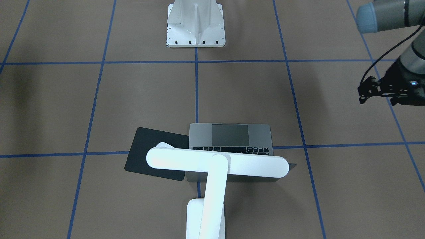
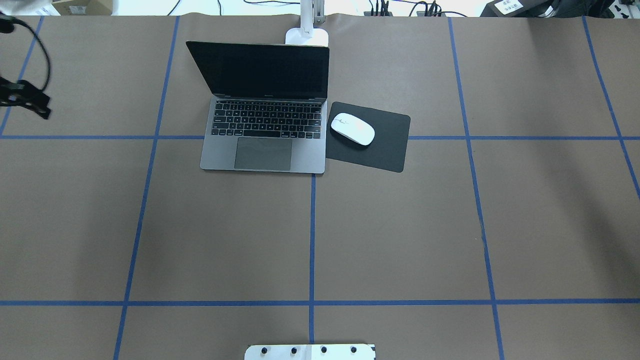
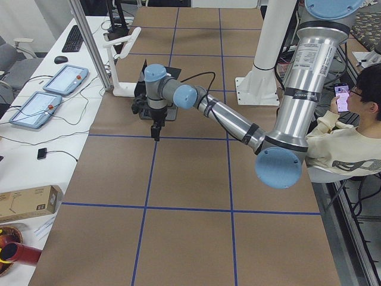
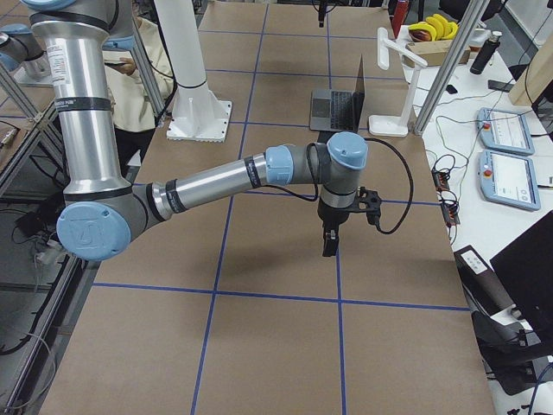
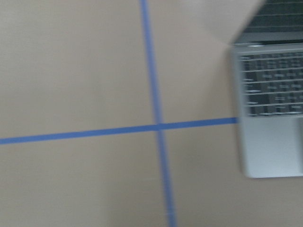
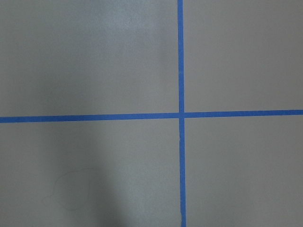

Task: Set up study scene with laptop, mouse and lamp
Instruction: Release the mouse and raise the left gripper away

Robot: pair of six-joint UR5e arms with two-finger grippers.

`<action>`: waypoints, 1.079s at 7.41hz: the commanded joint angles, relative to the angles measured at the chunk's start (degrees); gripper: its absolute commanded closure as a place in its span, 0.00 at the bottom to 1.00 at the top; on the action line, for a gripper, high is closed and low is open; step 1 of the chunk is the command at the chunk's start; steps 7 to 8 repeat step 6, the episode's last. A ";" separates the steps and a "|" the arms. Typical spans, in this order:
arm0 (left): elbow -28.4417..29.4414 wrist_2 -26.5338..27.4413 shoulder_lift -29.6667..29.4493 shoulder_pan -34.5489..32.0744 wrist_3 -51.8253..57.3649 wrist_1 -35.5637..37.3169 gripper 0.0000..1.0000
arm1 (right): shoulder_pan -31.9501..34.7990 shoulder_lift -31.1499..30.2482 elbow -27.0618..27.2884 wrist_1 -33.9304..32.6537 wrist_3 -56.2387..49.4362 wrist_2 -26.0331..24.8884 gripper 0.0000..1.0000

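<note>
Where the table's far side meets its middle line, the laptop (image 2: 264, 150) stands open with its dark screen upright and its keys and trackpad facing the robot. Its right edge touches a thin black mat (image 2: 385, 150), and the mouse (image 2: 353, 129) lies on that mat, in the corner nearest the laptop. The lamp (image 1: 217, 164) stands just behind the screen at the table's far edge, with its long bar head held up on its post. The brown table (image 2: 400, 240) is marked into squares by blue tape. A white bolted pedestal (image 1: 196, 25) sits at the robot's side of it. The left gripper (image 3: 156, 134) hangs above the table, well to the left of the laptop; I cannot tell how its jaws stand. The right gripper (image 4: 329, 245) hangs over a tape crossing, well apart from the laptop; its jaws too cannot be judged.
</note>
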 commanded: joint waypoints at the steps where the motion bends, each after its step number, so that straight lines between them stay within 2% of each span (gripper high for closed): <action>1: 7.78 -1.10 2.96 -10.63 16.77 -0.61 0.01 | 0.02 0.01 -1.50 0.03 -0.91 -0.08 0.00; 2: 12.69 -5.11 3.58 -15.47 25.20 -0.70 0.01 | 0.02 0.01 -1.51 0.03 -0.99 -0.08 0.00; 5: 23.77 -6.03 3.67 -24.10 37.72 -5.86 0.01 | 0.02 -1.65 -1.86 0.11 -2.04 -0.25 0.00; 8: 25.20 -6.12 3.67 -25.17 39.68 -6.15 0.01 | 0.02 -1.49 -1.94 0.03 -2.22 -0.16 0.00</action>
